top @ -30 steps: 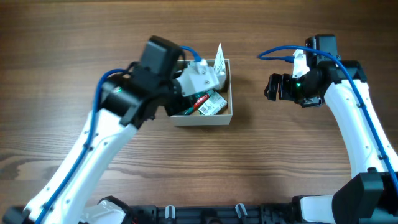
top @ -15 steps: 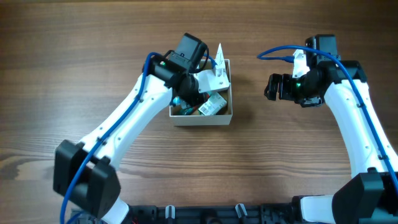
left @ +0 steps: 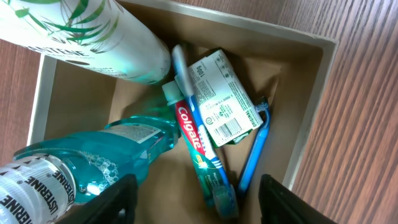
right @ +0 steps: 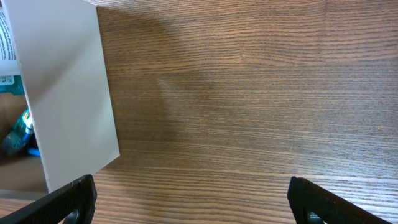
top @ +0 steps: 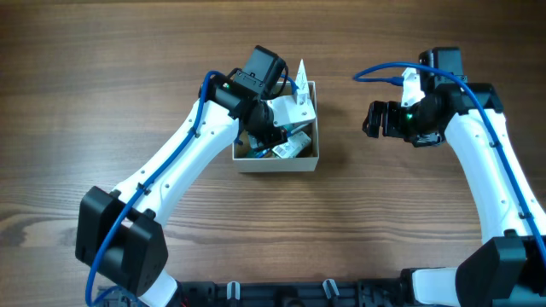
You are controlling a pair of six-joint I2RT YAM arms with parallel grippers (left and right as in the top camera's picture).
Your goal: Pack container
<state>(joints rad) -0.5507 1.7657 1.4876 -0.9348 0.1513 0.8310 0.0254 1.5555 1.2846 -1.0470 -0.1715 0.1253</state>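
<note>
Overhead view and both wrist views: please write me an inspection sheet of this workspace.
Surface: brown wood-grain table.
Job's things: container holds Colgate toothpaste, green-white carton, blue-handled tool, teal mouthwash bottle; white leaf-print bottle crosses its rim.
Clutter: nothing seen.
Grippers: left gripper open above the contents; right gripper open, empty, over the table beside the container.
Cables: blue cable loops at the right arm, another runs along the left arm.
Surroundings: black rail at the table's near edge.
</note>
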